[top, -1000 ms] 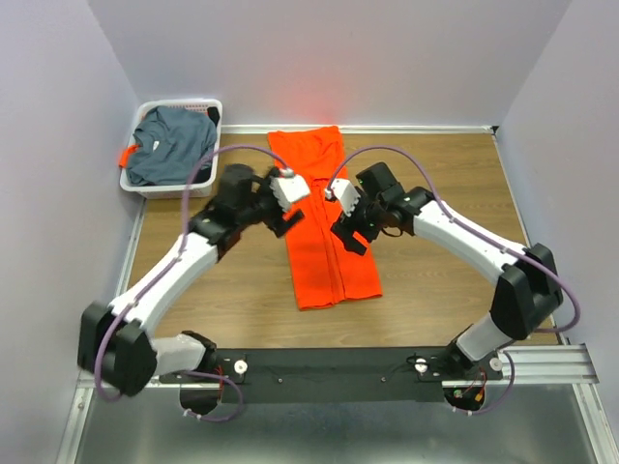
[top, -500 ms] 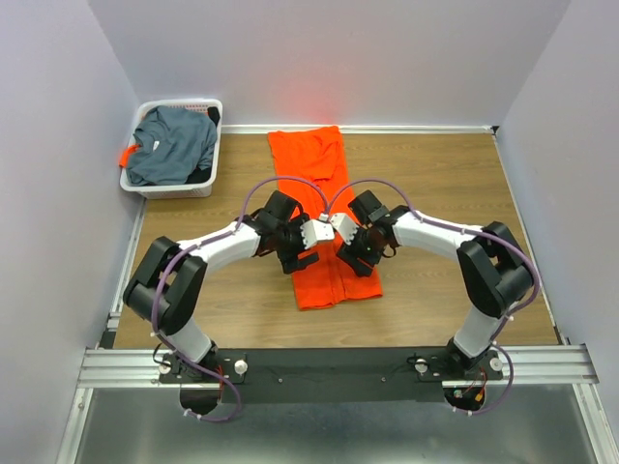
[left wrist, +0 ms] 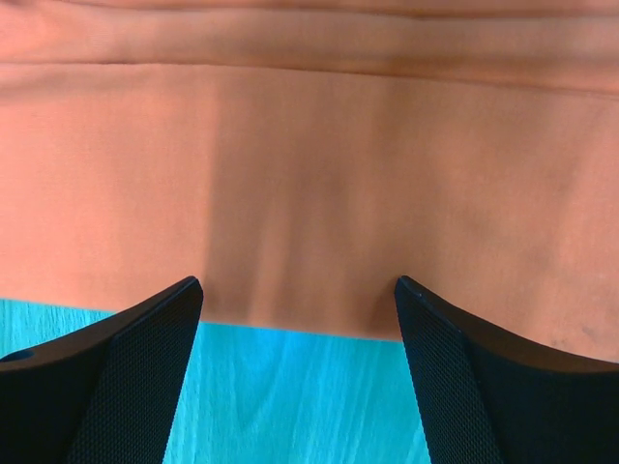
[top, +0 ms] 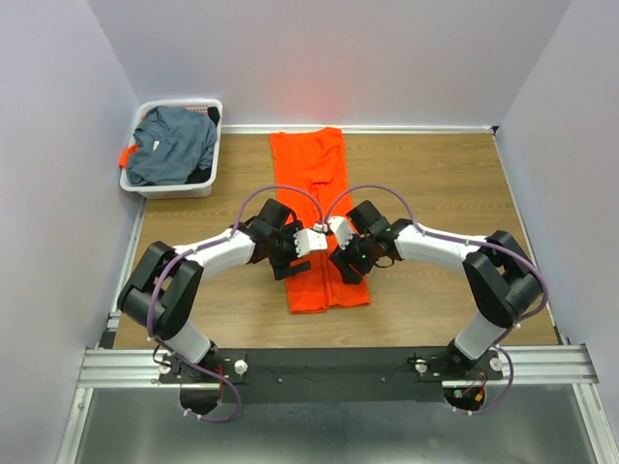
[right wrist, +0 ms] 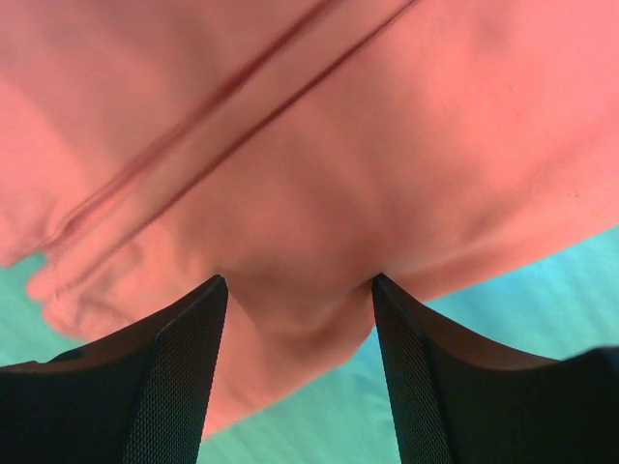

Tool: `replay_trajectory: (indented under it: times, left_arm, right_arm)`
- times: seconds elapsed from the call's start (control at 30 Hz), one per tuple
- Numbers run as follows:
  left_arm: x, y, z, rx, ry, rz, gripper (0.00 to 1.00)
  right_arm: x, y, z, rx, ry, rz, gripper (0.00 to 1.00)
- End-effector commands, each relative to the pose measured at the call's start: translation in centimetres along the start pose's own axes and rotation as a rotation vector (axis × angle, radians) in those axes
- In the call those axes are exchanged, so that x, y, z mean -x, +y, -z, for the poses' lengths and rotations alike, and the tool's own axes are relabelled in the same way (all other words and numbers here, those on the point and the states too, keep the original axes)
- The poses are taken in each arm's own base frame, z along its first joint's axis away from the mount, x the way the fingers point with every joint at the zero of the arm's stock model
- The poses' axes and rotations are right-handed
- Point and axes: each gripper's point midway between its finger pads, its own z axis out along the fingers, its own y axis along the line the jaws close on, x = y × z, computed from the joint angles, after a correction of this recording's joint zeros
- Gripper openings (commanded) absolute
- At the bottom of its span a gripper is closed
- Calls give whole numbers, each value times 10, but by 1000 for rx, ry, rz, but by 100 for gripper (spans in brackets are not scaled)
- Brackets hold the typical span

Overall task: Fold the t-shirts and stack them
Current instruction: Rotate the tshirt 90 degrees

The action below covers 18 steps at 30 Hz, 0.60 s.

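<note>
Here we are with the bright orange soft cloth t-shirt (top: 309, 174) laid out as a long narrow strip down the middle of the brown wood-grain desk (top: 435, 193), running from the far edge toward the near one. Both arms are down low at its near end. The left gripper (top: 293, 266) is on the strip's left edge and the right gripper (top: 346, 268) on its right edge.

The dark grey-blue cloth t-shirt (top: 174, 145) sits heaped in the white slotted plastic basket (top: 179, 103) at the far left corner, untouched by either arm.

From above you can't read the fingers at all, as the wrists hide them. The wrist cameras settle it. On the left, the black textured fingers (left wrist: 126, 367) are spread wide, and the shirt's flat edge (left wrist: 309, 174) runs straight across the gap, with bare desk showing teal just below. On the right, the fingers (right wrist: 164, 387) are parted too, but the cloth (right wrist: 290, 145) bulges down between them in a rumpled lobe, with seam lines slanting across. Neither pair is clamped on anything.

This shirt should be light, limp and easy to wrinkle, and it will sag from wherever it's pinched. My call is to take it at the two side edges near the hem, catching every layer so that none peels away. Only the overhead view shows how much strip lies beyond the grippers.
</note>
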Motion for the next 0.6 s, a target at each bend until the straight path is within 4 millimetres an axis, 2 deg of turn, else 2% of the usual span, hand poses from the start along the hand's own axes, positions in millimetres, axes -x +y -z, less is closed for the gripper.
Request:
replay_trajectory:
  times: [0.0,0.07,0.17,0.2,0.27,0.3,0.33,0.37,0.4,0.47,0.57]
  left_arm:
    - [-43,-7,11,-12,126,-19,89]
    - [-46,1,20,-2,122,-15,89]
    - [-40,6,34,-6,98,-27,89]
    - [-34,10,42,12,76,-56,89]
    - [-29,11,56,11,43,-72,89]
    - [-20,13,68,35,15,-114,89]
    - [-18,8,75,24,6,-131,89]
    - [-8,6,87,47,-35,-161,89]
    - [-8,1,91,44,-44,-172,89]
    - [-2,-8,100,47,-75,-209,89]
    - [-10,-32,101,-15,-69,-295,89]
  right_arm:
    - [-18,57,-5,175,50,-91,69]
    - [-13,54,1,151,33,-87,69]
    - [-7,48,11,107,9,-68,69]
    - [0,47,22,92,-27,-55,69]
    - [2,41,33,50,-43,-17,70]
    - [7,39,48,29,-76,52,70]
    - [5,37,54,16,-72,85,70]
    - [6,34,58,0,-62,114,71]
    - [-2,33,61,2,-29,164,71]
    - [-3,37,67,28,-33,233,71]
    - [6,47,81,74,-96,362,71]
